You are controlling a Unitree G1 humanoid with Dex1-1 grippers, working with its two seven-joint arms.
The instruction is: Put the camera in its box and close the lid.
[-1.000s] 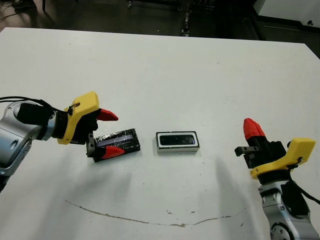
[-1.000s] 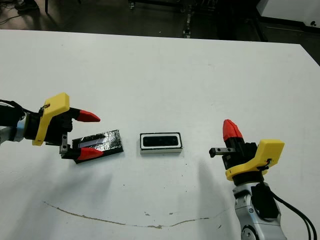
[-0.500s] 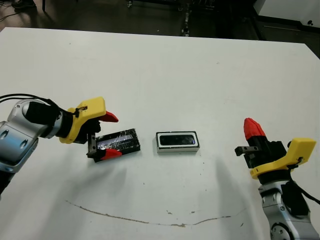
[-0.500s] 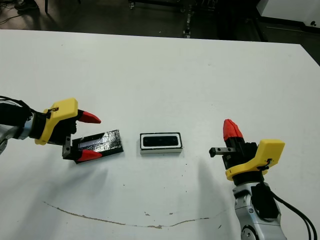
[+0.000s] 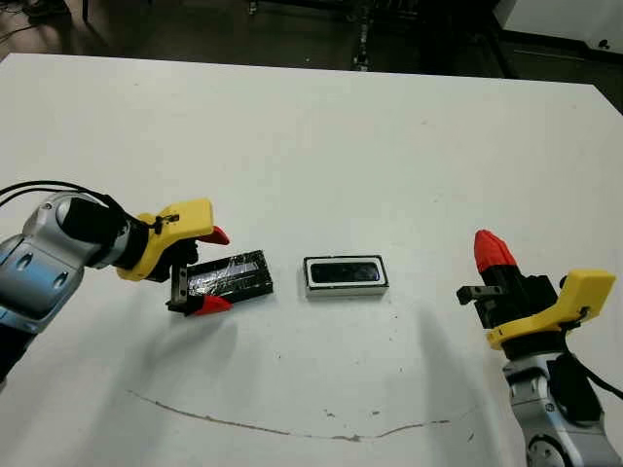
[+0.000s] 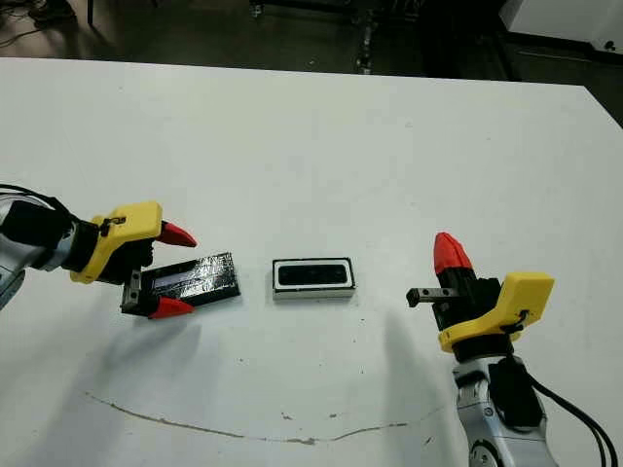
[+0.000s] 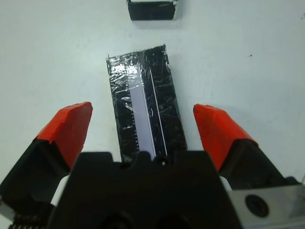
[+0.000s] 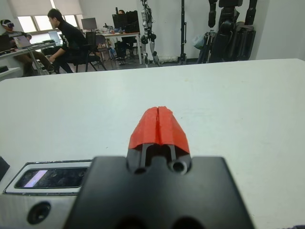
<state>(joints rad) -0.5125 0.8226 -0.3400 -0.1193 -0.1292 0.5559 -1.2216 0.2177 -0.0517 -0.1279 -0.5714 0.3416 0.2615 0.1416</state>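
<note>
The box [image 5: 310, 284], a small tray with a pale rim, sits mid-table, and the black camera [image 5: 346, 271] lies inside it. The same box [image 8: 14, 190] shows low in the right wrist view. Just to its left the lid [image 5: 234, 274], glossy black with a pale stripe, rests flat on the table. My left gripper [image 5: 214, 270] is open, one red finger on each side of the lid's [image 7: 145, 109] near end without touching it. Well to the right of the box, my right gripper [image 5: 492, 251] is shut on nothing and points upward.
A thin brownish line [image 5: 292, 428] crosses the white table [image 5: 321, 146] near its front edge. Dark floor and equipment stands lie beyond the far edge. People [image 8: 66, 38] sit at desks far behind the table in the right wrist view.
My left gripper has sunk lower and drawn back a little toward the lid's left end; its near finger, which overlapped the lid, now sits beside it. Lid, box and right arm have not moved.
</note>
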